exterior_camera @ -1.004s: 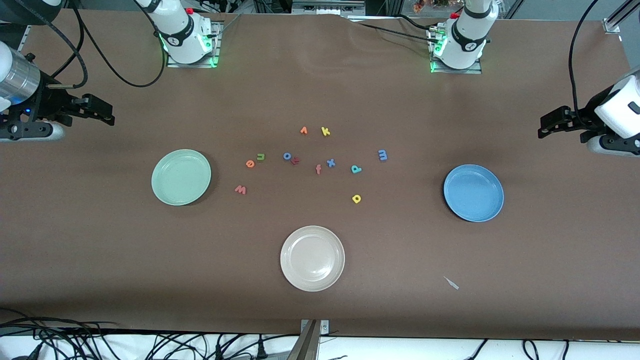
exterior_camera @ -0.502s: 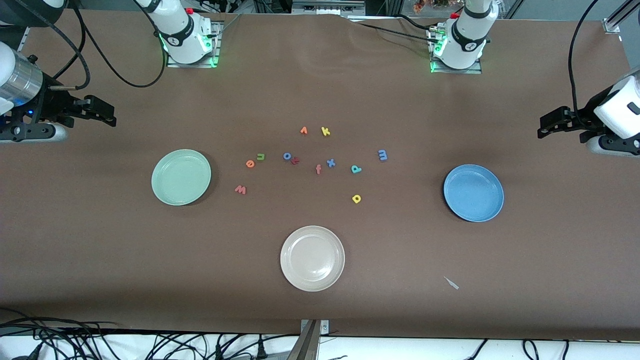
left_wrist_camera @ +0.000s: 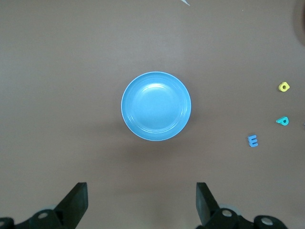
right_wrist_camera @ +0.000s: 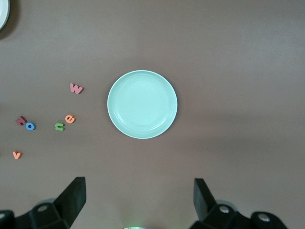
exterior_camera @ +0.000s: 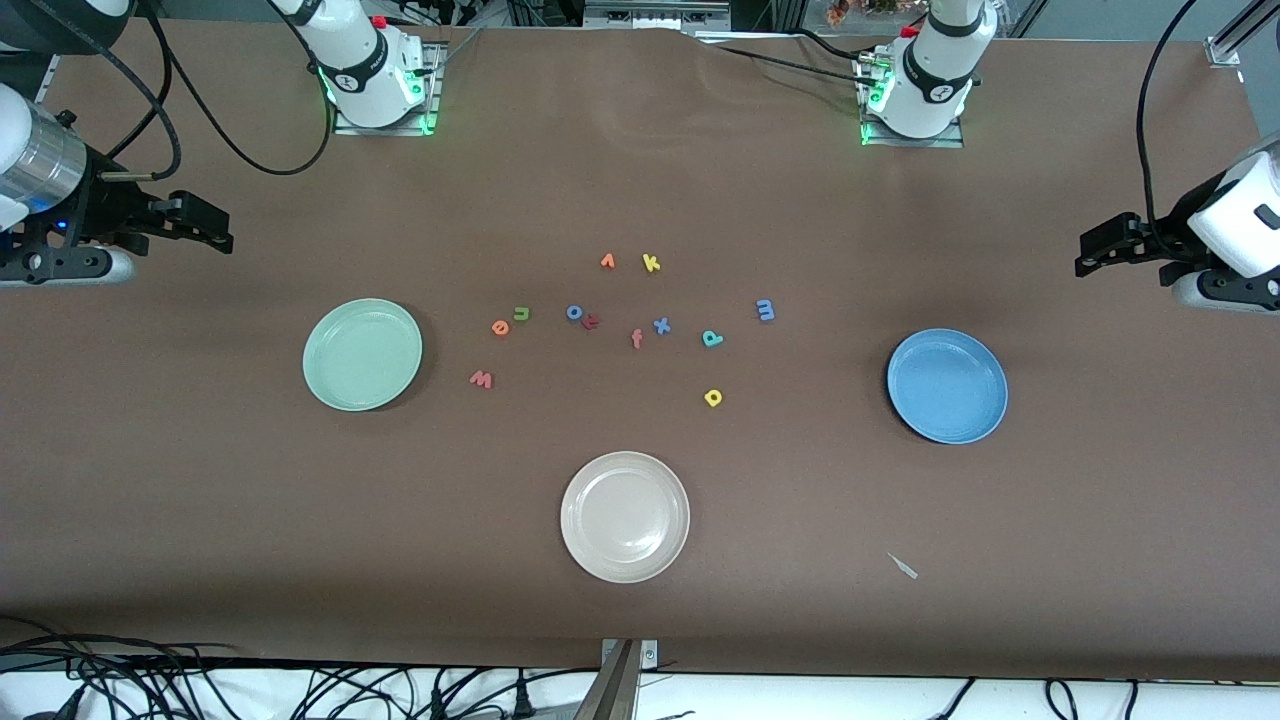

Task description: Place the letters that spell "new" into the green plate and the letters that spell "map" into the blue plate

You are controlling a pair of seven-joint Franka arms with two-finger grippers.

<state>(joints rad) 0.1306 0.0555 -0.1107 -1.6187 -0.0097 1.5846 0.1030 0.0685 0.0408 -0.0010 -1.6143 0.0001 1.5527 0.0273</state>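
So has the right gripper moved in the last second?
Barely. The right gripper sits very slightly nearer the green plate, still open and empty.

White jointed arms, black tools, silver wrist band, green-lit bases, looping black cables

Front camera overlooks the whole table (exterior_camera: 640,620); wrist cameras look down.

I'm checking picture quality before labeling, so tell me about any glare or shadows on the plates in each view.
Front view: green plate and blue plate evenly lit, each casting a soft shadow on the table. Left wrist view: a pale sheen on the blue plate, faint shadow beside it. Right wrist view: green plate shows mild sheen, no harsh glare.
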